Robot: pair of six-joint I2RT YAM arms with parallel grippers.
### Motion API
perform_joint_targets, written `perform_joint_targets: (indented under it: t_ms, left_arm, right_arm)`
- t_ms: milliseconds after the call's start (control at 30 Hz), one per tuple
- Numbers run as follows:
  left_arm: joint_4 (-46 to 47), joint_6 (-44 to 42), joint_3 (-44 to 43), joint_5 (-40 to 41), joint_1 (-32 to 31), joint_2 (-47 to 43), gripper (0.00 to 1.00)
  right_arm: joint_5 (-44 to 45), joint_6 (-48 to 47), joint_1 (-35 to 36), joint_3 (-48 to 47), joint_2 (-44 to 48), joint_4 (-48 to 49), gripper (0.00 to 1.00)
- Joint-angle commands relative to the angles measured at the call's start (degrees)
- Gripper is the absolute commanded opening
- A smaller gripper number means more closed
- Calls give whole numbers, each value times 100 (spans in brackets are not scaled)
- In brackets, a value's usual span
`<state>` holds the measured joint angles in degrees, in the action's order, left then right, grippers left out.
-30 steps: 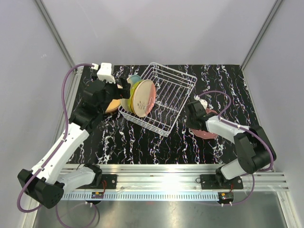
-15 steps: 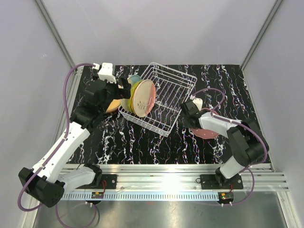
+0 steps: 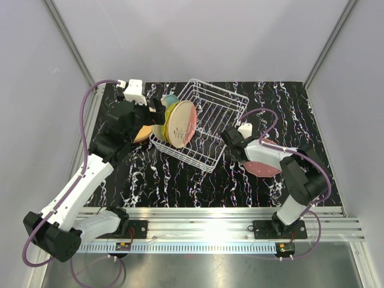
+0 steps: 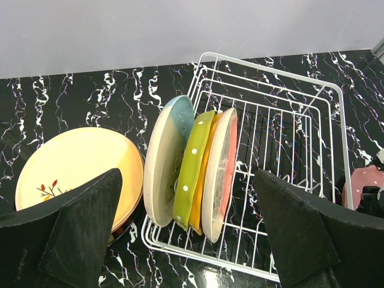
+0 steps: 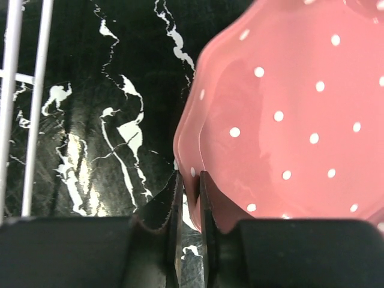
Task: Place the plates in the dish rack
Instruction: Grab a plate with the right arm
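Note:
The white wire dish rack lies at the table's middle. Several plates stand on edge at its left end: cream-blue, yellow-green, a thin orange one and a peach one with a dark sprig. My left gripper hangs open above them, holding nothing. A pink white-dotted plate lies right of the rack. My right gripper is shut on its left rim.
A small stack topped by a cream-yellow plate with a red-leaf sprig lies flat just left of the rack. Grey walls ring the black marbled table. The rack's right half holds no plates.
My right gripper slid left along the pink plate and closed its jaws on the plate's rim. The left arm and the racked plates have not moved.

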<state>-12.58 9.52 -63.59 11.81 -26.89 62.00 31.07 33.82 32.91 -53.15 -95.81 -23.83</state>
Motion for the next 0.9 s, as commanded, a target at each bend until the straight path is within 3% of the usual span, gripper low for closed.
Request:
perform_joint_targets:
  t_ms: [0,33,533,867]
  left_arm:
    - [194,6,-57,14,26,-12,96]
    - [194,6,-48,14,26,-21,96]
    - [203,147,-13,-232,-17,-65,97]
    - [133,33,-57,-293,-921,119,99]
  right_arm:
    - [40,134,5,50,80,-174,9]
    - [31,98,5,41,141,-192,0]
    - [-874,317,-21,278,2276,-51,0]
    - [-699,757,-30,384,3727,-438,0]
